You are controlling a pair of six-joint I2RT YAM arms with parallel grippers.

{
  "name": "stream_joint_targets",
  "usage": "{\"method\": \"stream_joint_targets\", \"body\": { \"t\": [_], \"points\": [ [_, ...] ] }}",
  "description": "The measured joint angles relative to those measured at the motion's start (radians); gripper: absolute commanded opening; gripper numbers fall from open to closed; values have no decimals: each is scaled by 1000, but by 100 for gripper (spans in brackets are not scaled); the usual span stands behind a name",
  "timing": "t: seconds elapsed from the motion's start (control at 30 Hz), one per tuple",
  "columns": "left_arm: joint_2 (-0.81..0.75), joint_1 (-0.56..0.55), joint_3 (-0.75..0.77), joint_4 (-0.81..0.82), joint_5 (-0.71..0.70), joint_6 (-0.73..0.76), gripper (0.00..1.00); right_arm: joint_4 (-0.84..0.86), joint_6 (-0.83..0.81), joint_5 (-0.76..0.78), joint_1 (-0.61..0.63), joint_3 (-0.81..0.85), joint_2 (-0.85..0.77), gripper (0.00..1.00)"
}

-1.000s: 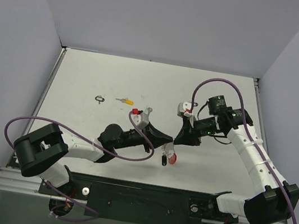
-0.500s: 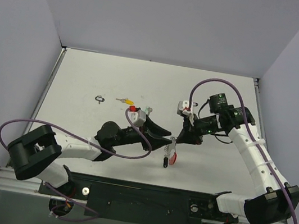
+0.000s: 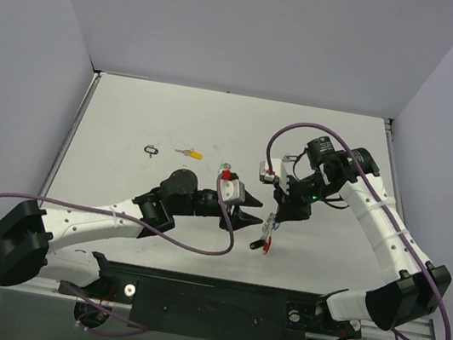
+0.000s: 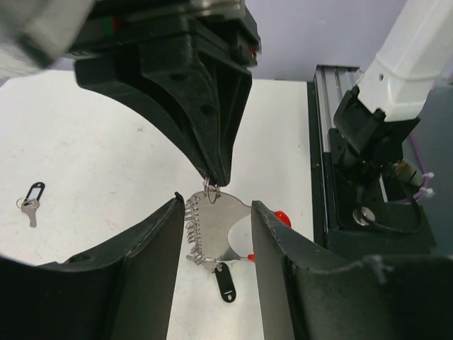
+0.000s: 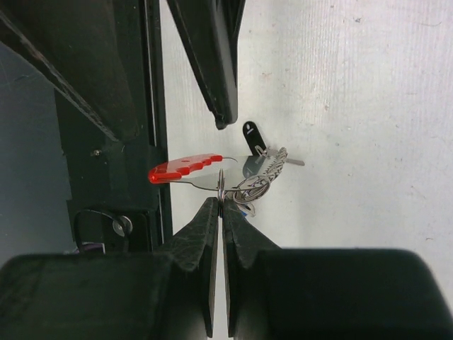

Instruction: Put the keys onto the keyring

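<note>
The right jaws are pinched shut on the keyring (image 5: 255,183), which dangles with its red tag (image 5: 180,170) over the middle of the counter (image 3: 132,112), just in front of the left jaws, and those stand spread and empty. The yellow-tagged key (image 3: 188,153) and the black-tagged key (image 3: 152,150) lie flat, well off to the left and farther back. The yellow one's long axis runs left to right, so I'd reckon the left arm, much the nearer, fetches it.

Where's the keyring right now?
Top view, right of centre: the keyring hangs pinched in the right end effector, just right of the open left end effector.
</note>
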Motion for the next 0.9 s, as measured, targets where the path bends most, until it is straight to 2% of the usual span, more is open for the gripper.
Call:
{"method": "stream_joint_targets", "body": {
  "t": [0.27, 0.9],
  "points": [
    [104, -25, 19, -4, -13, 77, 43, -20, -14, 13, 0, 0, 2, 0],
    [203, -51, 56, 85, -21, 77, 29, -24, -21, 13, -1, 0, 2, 0]
  ]
}}
